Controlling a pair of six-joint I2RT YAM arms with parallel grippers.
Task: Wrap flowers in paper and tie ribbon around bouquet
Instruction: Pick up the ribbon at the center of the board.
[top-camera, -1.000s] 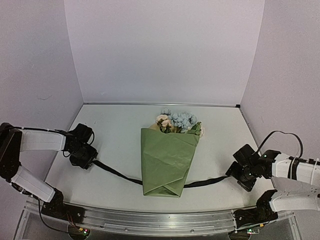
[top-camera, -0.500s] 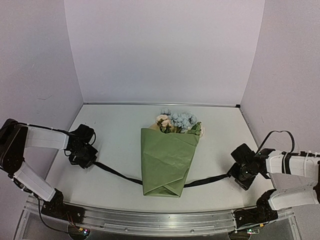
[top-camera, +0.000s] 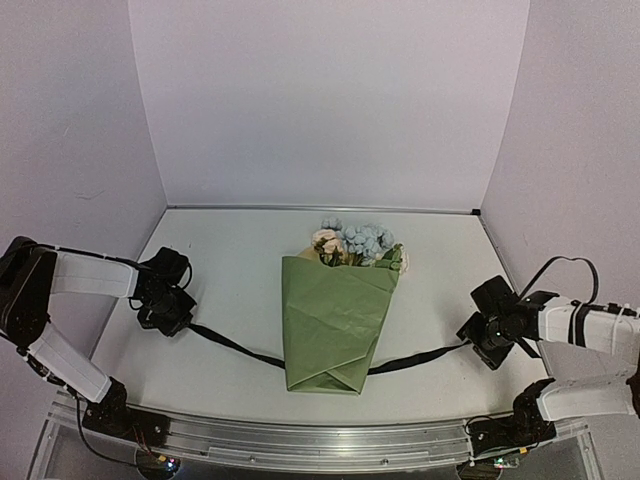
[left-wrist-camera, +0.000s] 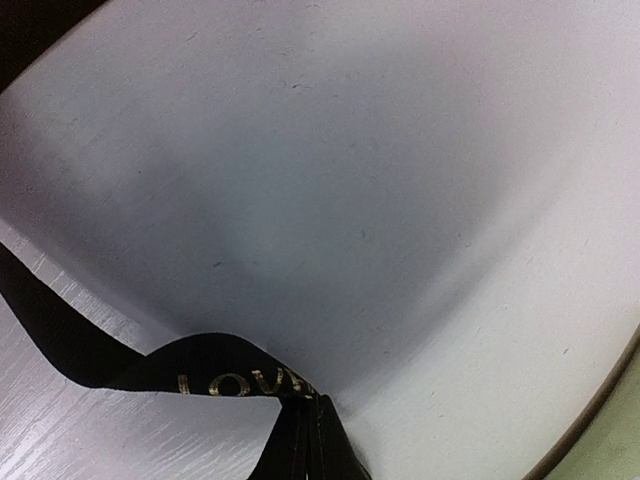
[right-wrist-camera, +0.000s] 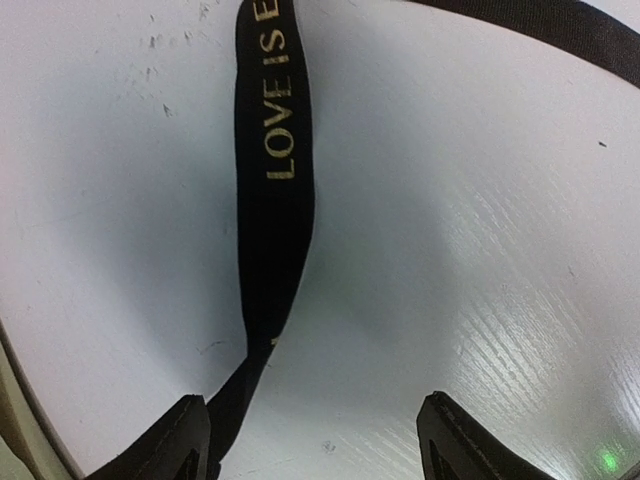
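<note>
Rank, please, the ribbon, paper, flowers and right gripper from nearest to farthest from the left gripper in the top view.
1. ribbon, pinched in the left gripper
2. paper, in the middle
3. flowers, at the paper's far end
4. right gripper, far right

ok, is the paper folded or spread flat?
Folded. The paper forms a cone with flaps overlapped in front; the flowers poke out the top.
</note>
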